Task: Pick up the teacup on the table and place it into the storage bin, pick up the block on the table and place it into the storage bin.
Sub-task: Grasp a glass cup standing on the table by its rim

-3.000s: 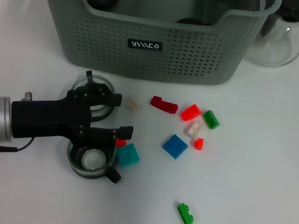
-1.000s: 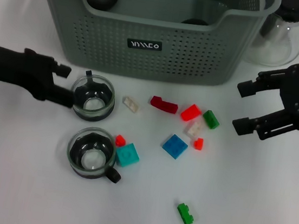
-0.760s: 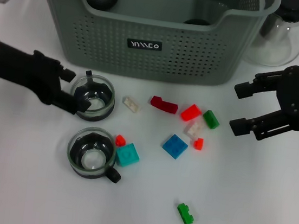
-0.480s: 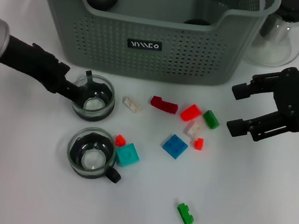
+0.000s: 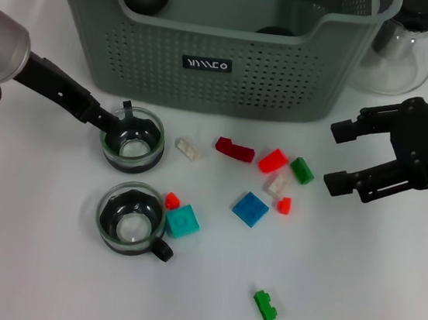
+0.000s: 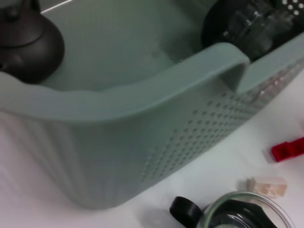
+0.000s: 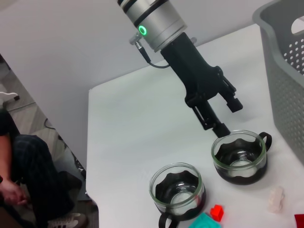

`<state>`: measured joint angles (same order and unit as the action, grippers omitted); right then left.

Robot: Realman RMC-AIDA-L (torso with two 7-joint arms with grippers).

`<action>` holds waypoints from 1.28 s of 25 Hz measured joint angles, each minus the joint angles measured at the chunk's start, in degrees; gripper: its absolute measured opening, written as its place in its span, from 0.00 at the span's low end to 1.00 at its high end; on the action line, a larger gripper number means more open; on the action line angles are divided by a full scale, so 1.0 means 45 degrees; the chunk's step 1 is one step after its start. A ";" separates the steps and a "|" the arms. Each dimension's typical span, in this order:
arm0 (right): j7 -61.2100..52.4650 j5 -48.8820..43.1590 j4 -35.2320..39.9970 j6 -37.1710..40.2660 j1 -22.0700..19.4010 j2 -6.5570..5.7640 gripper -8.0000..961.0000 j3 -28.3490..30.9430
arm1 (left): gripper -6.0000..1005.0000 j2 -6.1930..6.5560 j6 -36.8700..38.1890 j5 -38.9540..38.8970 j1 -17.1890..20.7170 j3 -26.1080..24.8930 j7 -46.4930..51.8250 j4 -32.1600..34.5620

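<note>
Left gripper [image 5: 108, 121] fingers meet teacup [image 5: 132, 141] rim; right gripper [image 5: 338, 156] spread

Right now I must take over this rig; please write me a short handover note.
Left gripper: at the rim of the far teacup, on the side away from the blocks; whether it grips is unclear.
Right gripper: open, empty, hovering beside the blocks.
Storage bin: at the back of the table, holding dark items I cannot identify.
Near teacup: on the table, next to the teal block.
Other blocks, such as the blue block and the green block, lie scattered on the table.
Left: both teacups and all the blocks.
</note>
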<state>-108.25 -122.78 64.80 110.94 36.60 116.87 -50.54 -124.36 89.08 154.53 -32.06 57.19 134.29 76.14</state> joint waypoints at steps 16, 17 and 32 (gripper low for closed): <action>0.0509 0.0000 -0.0343 -0.0189 0.0062 -0.0030 0.97 0.0000 | 0.85 -0.0020 -0.1757 0.0348 -0.0310 0.1358 0.1285 -0.1656; 0.0519 0.0000 -0.0356 -0.0194 0.0054 -0.0024 0.97 -0.0007 | 0.85 -0.0021 -0.1842 0.0348 -0.0318 0.1412 0.1306 -0.1745; 0.0540 0.0000 -0.0473 -0.0208 0.0061 -0.0032 0.97 0.0000 | 0.62 -0.0006 -0.2956 0.0500 -0.0393 0.1844 0.1529 -0.2780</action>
<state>-105.82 -122.78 62.67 110.00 36.87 116.73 -50.54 -124.38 75.78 156.78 -33.83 65.49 141.17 63.63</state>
